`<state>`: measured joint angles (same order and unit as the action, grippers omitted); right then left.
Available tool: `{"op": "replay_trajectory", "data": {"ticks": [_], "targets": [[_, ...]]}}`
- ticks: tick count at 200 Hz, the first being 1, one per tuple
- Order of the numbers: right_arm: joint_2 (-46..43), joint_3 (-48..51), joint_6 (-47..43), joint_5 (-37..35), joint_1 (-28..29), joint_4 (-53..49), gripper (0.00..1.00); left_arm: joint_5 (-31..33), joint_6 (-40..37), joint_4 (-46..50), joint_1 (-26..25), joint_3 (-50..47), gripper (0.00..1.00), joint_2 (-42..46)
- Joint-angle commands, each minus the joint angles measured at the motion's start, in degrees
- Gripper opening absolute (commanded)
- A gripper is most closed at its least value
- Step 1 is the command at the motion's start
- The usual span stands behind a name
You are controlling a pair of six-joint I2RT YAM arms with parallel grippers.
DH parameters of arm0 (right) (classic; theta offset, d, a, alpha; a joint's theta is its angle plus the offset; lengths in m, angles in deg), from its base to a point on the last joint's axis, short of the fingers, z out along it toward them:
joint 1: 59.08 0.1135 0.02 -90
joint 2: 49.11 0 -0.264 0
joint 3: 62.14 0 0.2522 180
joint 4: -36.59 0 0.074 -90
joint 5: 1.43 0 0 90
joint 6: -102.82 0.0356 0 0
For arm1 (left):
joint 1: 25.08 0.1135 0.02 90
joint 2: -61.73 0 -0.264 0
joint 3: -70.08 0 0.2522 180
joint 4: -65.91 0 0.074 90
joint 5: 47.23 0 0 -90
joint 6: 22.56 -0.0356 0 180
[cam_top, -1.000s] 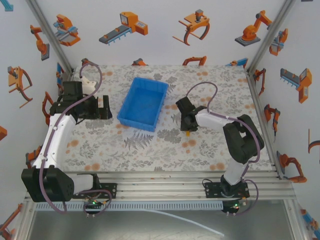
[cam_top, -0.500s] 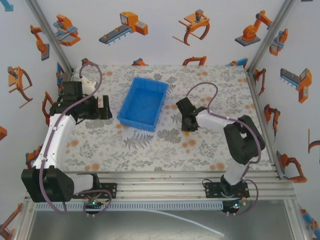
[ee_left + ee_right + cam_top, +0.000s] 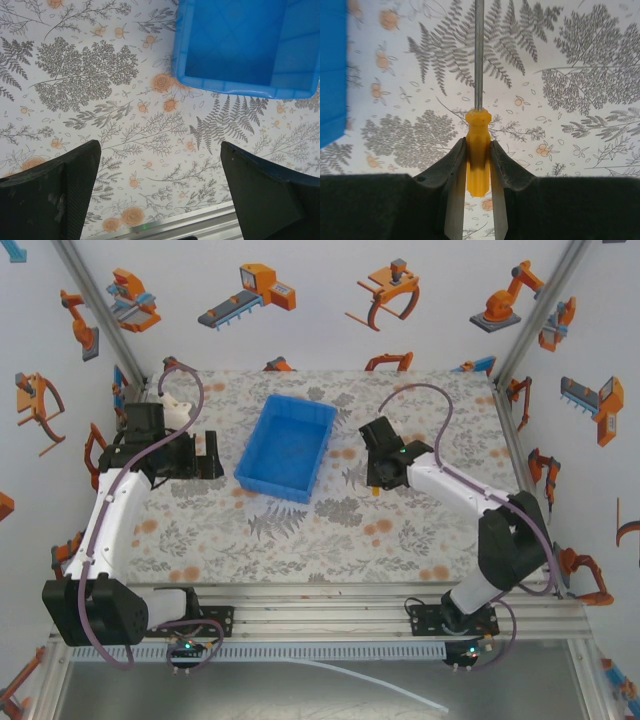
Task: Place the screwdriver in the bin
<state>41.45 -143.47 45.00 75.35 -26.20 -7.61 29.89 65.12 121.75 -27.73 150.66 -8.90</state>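
Observation:
My right gripper (image 3: 478, 152) is shut on the screwdriver (image 3: 478, 145), squeezing its orange-yellow handle while the slim metal shaft points straight away above the floral table cover. In the top view the right gripper (image 3: 381, 476) hangs right of the blue bin (image 3: 287, 447), with a bit of the orange handle (image 3: 375, 491) showing below it. The bin's edge (image 3: 331, 70) lies at the left of the right wrist view. My left gripper (image 3: 207, 456) stands open left of the bin, its fingers (image 3: 60, 192) wide apart over bare cover, and the bin (image 3: 245, 45) lies ahead to its right.
The bin's inside looks bare. Aluminium frame posts and printed walls close in the table at the back and sides. A metal rail (image 3: 190, 227) runs along the near edge below the left gripper.
The right arm has stretched out and lifted, carrying the screwdriver up and a little toward the back, closer to the bin's level. The left arm has stayed still.

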Motion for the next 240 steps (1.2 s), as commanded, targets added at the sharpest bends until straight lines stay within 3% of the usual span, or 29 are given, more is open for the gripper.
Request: {"op": "replay_trajectory", "data": {"ticks": [1,54,145,240], "targets": [[-1.3,-5.4,-2.2,-1.1,0.7,-3.4,0.18,0.5,-1.1,1.6,-0.3,1.1,0.97,1.1],[4.3,-17.5,-2.6,0.3,4.3,-2.9,0.18,-0.2,-0.3,1.6,-0.4,1.6,0.97,0.8],[24.9,-40.1,-0.9,4.2,10.7,-2.7,0.18,0.0,-0.3,1.3,-0.6,1.3,0.97,2.0],[37.0,-47.9,3.6,6.5,12.5,0.9,0.18,0.2,-0.4,1.0,-0.7,1.0,0.97,3.1]]}}
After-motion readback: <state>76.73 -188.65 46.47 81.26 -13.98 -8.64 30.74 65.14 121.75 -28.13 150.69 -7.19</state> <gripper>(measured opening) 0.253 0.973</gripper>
